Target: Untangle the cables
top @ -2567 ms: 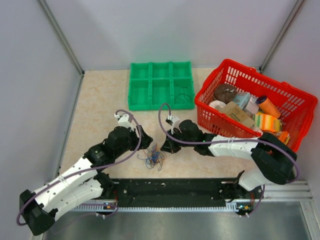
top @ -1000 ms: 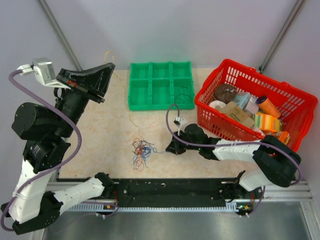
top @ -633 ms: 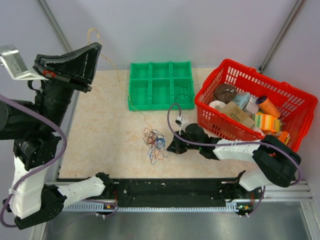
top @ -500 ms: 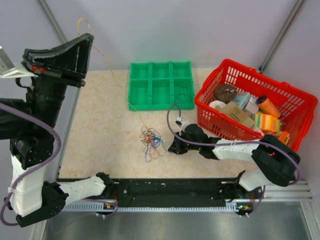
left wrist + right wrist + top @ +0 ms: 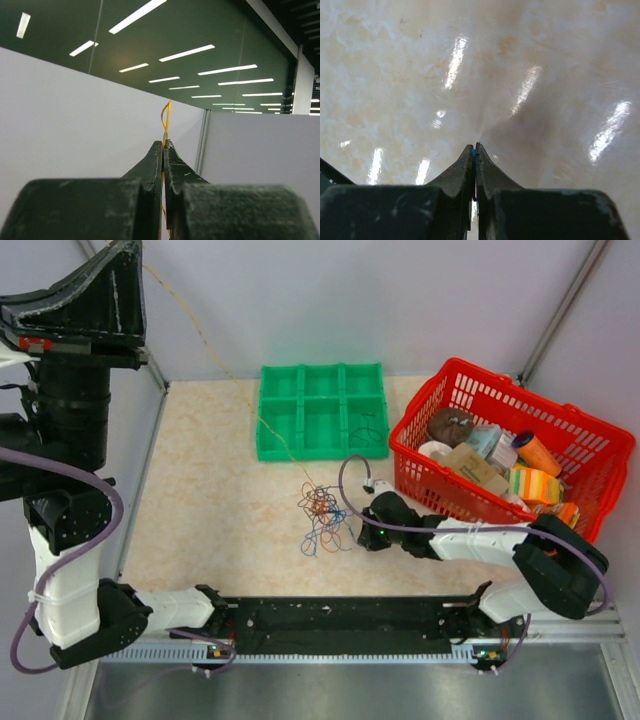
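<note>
Top external shows the cables (image 5: 322,515) bunched on the table (image 5: 200,490) just in front of the green tray (image 5: 320,367). Left tool (image 5: 163,142), high and left of the tray, clamps a yellow strand (image 5: 166,112); right tool (image 5: 475,146) pinches a blue strand (image 5: 474,155). Best to draw upward slowly, anchor held firm.

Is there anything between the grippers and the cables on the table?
Nothing visible. The left gripper pinches a yellow strand, and the right gripper pinches a blue strand beside the tangle. Only the green tray has a corner under the taut yellow strand.
</note>
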Controlling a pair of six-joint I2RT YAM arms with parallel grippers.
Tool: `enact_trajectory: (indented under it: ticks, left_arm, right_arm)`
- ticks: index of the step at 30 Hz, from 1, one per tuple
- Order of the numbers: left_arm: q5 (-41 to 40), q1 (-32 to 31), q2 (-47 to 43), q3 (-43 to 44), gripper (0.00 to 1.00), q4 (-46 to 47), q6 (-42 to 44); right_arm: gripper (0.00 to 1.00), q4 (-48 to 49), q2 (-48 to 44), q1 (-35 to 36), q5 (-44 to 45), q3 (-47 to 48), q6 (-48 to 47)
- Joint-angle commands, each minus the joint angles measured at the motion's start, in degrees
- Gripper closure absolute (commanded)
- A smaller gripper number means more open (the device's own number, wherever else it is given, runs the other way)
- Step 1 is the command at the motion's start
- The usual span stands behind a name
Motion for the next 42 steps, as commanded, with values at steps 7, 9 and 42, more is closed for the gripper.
enact_trajectory:
  ticks: [7,9,42]
  left_arm:
    - [0.1,0.2,-1.9,-5.5,1.0,12.0,-0.1]
    - [-0.7,0.2,-4.4,-12.1,1.0,14.2,-2.2]
    - [-4.7,0.2,-9.2,-19.9,1.0,13.1,-4.4]
  right_arm:
    - [0.95,-5.1,-6.0,-0.9,1.0,4.1,-9.8]
    - [0.82,-5.6,-7.6,-0.7,-5.5,6.2,-12.2]
    - [0.24,30.2,18.8,9.9,-2.9,30.4,-18.0]
